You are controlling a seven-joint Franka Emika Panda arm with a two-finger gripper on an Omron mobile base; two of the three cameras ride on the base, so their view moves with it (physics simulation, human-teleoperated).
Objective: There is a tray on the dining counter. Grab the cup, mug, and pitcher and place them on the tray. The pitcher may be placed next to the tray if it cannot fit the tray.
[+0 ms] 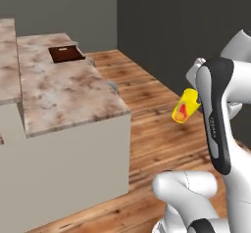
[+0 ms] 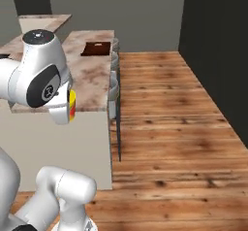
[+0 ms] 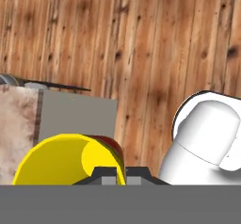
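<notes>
One arm raised, fingers (image 3: 116, 172) seemingly pinching tilted cup (image 1: 186, 106)

I'm holding the cup (image 1: 187, 106) in my closed pincer (image 3: 117, 173), out over open wooden floor (image 2: 174, 128), off the tabletop's (image 1: 68, 90) near end. Nothing is standing between me and that slab's near stretch; it's lying bare up to the tray (image 1: 65, 54) at the far end. The tray's inside is looking free. In the right base view, light grey stools (image 2: 115, 91) are lining the tabletop's floor-side edge, so that flank is tighter. A dark wall (image 1: 181, 26) is closing off the far side of the floor.
</notes>
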